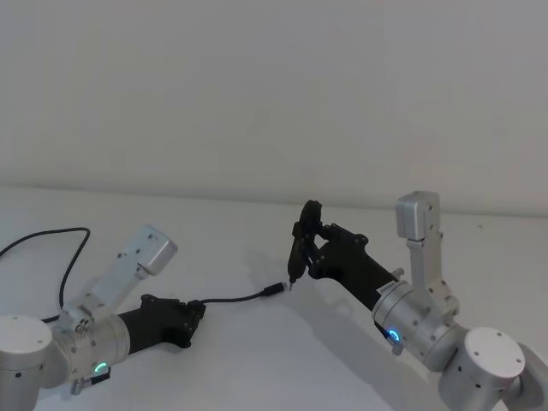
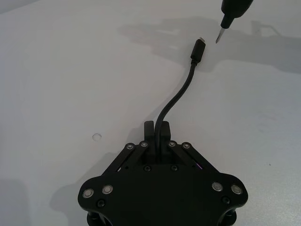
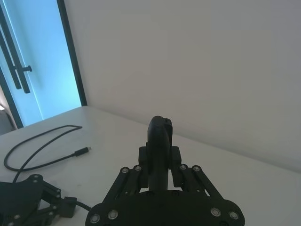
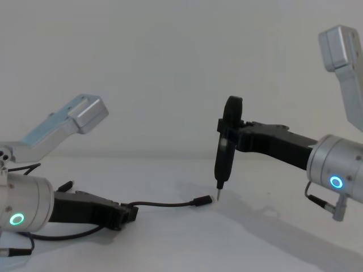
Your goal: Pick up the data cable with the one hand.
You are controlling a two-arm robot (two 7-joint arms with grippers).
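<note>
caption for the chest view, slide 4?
Left gripper shut on long thin black data cable; right gripper holds a slim black pen-shaped tool, tip beside the plug, over the white table.

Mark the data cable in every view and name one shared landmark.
Head view: data cable low centre, from the left end effector to beside the right end effector's black tool.
Left wrist view: mid-picture, leaving the end effector.
Right wrist view: a loop beyond the left end effector.
Chest view: low, left of centre.
Shared landmark: left end effector, shut on the cable.
</note>
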